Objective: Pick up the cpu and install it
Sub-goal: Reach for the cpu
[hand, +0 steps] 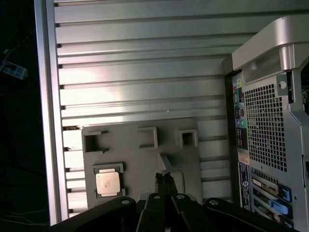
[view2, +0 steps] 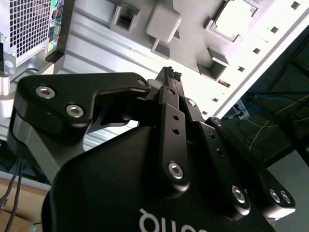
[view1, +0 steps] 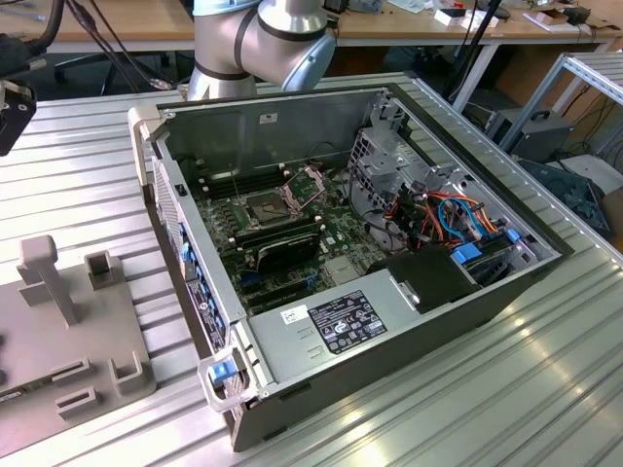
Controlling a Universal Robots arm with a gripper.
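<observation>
The cpu (hand: 107, 183) is a small silver-grey square lying flat in a recess of a grey fixture plate (hand: 145, 159) on the ribbed table. In the second wrist view the cpu (view2: 235, 17) looks bright in the same recess. My gripper (hand: 164, 178) hangs above the plate near its upright post, a short way from the cpu. Its black fingertips (view2: 170, 75) are pressed together with nothing between them. In the exterior view the open computer case (view1: 389, 321) lies on its side, and its socket (view1: 265, 206) sits on the motherboard with the metal frame (view1: 310, 182) hinged up.
The fixture plate (view1: 68, 331) lies at the exterior view's left and carries a tall post (view1: 49, 277) and several raised pockets. The case's perforated back panel (hand: 270, 130) stands close beside the plate. Memory sticks (view1: 287, 248), cables (view1: 438, 214) and a power supply (view1: 341, 326) fill the case.
</observation>
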